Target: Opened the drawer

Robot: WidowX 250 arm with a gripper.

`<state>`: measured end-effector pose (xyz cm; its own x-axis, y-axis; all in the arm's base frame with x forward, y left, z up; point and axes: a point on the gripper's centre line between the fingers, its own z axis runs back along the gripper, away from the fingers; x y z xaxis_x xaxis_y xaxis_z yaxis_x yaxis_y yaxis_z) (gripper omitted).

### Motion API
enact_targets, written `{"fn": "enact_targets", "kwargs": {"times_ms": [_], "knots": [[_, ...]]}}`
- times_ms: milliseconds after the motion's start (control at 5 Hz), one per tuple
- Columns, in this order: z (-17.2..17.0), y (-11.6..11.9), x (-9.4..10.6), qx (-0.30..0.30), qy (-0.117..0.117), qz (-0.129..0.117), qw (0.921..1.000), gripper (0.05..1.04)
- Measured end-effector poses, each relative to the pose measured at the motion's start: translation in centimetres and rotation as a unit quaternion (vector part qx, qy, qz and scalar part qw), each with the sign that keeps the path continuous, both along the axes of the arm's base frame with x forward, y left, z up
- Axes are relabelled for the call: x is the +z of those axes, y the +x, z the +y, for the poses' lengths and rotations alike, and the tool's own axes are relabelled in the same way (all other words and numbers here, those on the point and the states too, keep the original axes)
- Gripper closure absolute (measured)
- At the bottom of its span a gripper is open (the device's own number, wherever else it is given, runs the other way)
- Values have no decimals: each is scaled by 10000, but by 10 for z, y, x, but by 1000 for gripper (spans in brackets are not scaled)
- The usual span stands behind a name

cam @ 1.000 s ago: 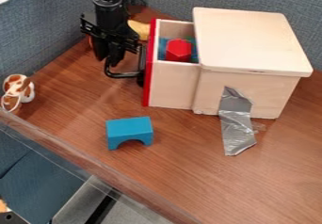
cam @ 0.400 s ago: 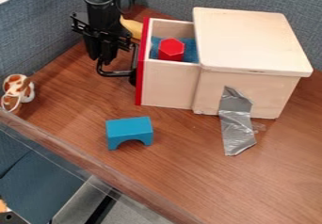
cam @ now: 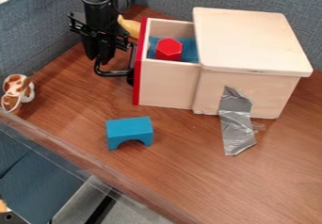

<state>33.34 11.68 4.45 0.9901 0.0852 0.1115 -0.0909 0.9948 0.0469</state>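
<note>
At the upper left, the black gripper (cam: 100, 58) hangs down just left of the drawer's front, its tips by the black handle (cam: 113, 73). How its fingers stand, I cannot tell. The drawer (cam: 168, 84), light wood with a red front edge, stands pulled out to the left from the wooden box (cam: 252, 42). Inside the drawer are a red hexagonal block (cam: 168, 49) and a blue thing (cam: 189, 50).
A blue arch block (cam: 129, 131) lies on the table (cam: 170, 171) in front of the drawer. Silver tape (cam: 236, 126) runs from the box to the tabletop. A brown-and-white toy (cam: 18, 92) is at the left, a yellow object (cam: 130, 26) behind the gripper.
The gripper has moved a little to the left, and the drawer has slid further out of the box with it, carrying the red block along.
</note>
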Motion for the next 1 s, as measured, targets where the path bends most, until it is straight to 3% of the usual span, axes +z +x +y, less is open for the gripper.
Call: {"fn": "enact_targets", "kwargs": {"times_ms": [200, 400, 800, 1000], "knots": [[2, -1, 0, -15, 3, 10, 10000, 758], [5, -3, 0, -44, -12, 47, 10000, 698], [6, -4, 4, -486, -8, 163, 9987, 123], [2, -3, 7, -858, -25, 200, 9961, 80]]}}
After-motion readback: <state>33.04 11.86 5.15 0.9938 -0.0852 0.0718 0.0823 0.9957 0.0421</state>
